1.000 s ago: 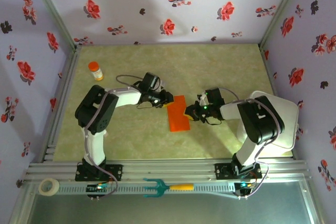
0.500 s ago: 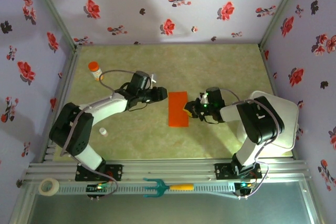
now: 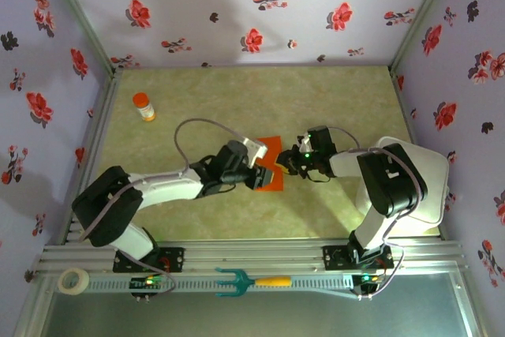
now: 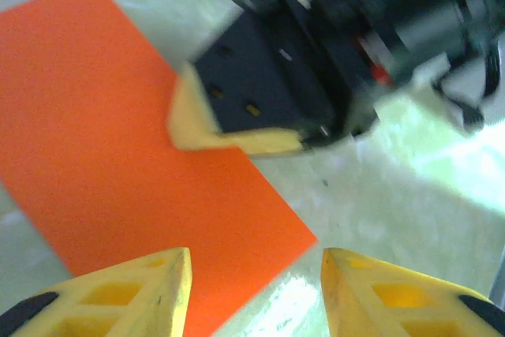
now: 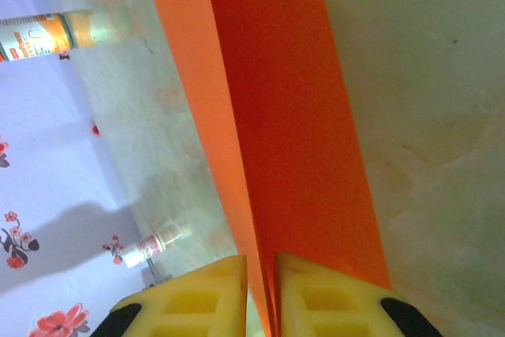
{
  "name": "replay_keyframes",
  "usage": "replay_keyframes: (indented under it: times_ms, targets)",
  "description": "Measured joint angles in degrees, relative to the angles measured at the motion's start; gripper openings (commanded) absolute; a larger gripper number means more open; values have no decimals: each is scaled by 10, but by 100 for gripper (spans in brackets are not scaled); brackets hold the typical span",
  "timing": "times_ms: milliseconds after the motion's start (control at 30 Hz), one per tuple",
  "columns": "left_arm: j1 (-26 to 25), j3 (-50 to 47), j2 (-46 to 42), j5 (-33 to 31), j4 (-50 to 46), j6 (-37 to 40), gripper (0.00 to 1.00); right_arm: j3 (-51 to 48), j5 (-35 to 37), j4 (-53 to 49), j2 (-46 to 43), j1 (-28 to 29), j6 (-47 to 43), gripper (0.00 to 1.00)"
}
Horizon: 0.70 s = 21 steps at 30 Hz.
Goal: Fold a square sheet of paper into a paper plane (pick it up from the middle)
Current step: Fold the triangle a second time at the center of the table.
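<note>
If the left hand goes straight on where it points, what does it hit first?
Probably the paper, whose corner lies just ahead of the left hand; beyond it, the right hand pinching that paper. Depth is unclear.

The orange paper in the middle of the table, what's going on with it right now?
The right gripper is shut on one edge of the square sheet of paper, which lies folded into a rectangle on the table. The left gripper hangs open over a corner of it, holding nothing.
</note>
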Motion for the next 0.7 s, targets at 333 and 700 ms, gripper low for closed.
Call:
replay_keyframes:
  times_ms: [333, 700]
  targets:
    - [-133, 15, 58, -178, 22, 186, 59, 6, -5, -8, 0, 0, -3, 19]
    - [-158, 64, 125, -307, 9, 264, 60, 6, -9, -8, 0, 0, -3, 20]
